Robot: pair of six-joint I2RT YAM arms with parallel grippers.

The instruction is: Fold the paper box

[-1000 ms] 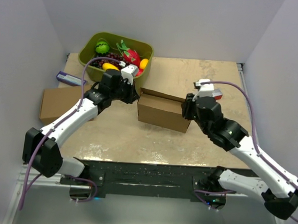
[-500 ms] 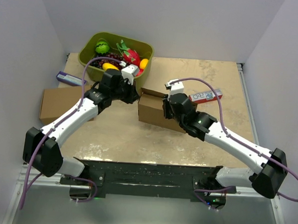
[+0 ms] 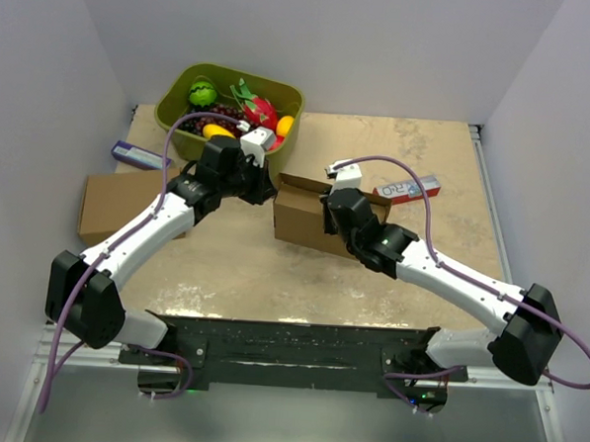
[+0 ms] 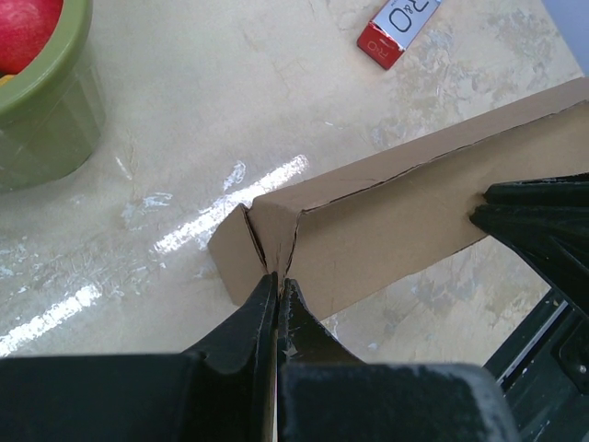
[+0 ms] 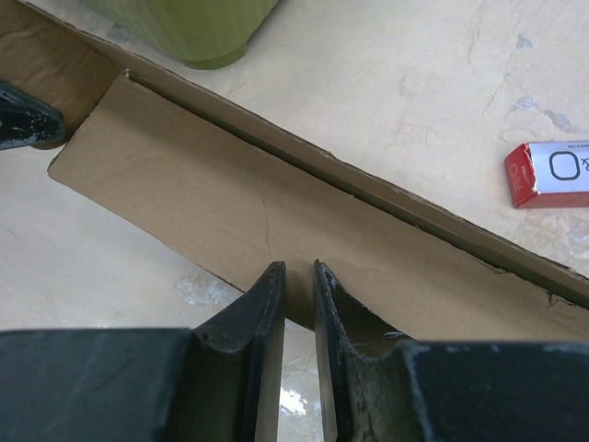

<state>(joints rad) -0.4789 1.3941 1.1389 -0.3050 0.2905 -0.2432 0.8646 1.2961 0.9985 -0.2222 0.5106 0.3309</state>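
The left gripper [image 4: 278, 281] has its two jaws pressed together on the near corner flap of the paper box [image 4: 396, 221]. The box lies on the beige marbled table [image 4: 184, 110] and runs from the middle up to the right edge. There the black fingers [image 4: 543, 230] of the right gripper [image 4: 482, 204] touch its long side. A green tub [image 4: 41, 110] with a red fruit [image 4: 23, 28] stands at the upper left. A small red and white carton [image 4: 398, 26] lies at the top, well apart from the box.

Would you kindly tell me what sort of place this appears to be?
Probably a robot test cell: white walls enclose a tabletop, with props like a green tub of fruit and a half-folded paper box.
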